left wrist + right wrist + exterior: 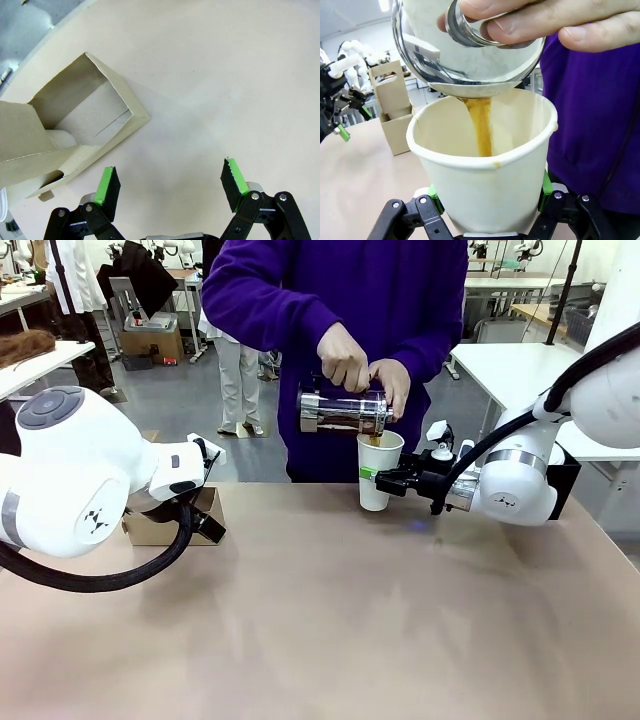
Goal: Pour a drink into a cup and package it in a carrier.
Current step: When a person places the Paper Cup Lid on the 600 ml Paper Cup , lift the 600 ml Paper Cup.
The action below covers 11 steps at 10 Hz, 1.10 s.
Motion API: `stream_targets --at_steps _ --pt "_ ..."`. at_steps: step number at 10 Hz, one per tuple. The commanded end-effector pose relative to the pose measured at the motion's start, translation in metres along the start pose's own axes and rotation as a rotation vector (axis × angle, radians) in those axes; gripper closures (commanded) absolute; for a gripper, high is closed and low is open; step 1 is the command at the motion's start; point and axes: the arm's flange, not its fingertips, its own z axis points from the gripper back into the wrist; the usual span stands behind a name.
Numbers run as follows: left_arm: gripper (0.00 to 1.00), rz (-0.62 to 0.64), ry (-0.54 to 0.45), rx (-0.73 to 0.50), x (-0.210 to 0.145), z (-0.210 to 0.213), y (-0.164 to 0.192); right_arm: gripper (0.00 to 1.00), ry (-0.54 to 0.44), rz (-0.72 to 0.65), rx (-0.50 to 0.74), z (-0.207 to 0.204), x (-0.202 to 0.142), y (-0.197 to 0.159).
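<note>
Cup clamped in right gripper | left gripper spread wide beside carrier

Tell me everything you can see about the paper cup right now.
The cup is plain white paper, tapered, lidless and upright near the table's far edge. The right gripper's jaws clamp it, green pads either side. A brown stream of drink falls in from a clear jug that a person's hands tilt.

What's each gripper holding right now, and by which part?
Right gripper: shut on the cup, gripping opposite sides of its wall at about mid-height. Left gripper: open, holding nothing.
</note>
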Motion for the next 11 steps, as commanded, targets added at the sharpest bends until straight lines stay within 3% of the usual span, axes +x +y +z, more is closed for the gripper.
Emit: stream_targets --at_steps 1,11 --pt "0.0 -0.001 -0.001 -0.001 -0.0001 0.0003 -0.0002 0.2 -0.003 0.0 -0.003 0.0011 0.0044 0.0032" --pt "0.0 -0.001 -0.001 -0.001 -0.0001 0.0003 -0.0002 0.2 -0.003 0.0 -0.003 0.0011 0.0044 0.0032"
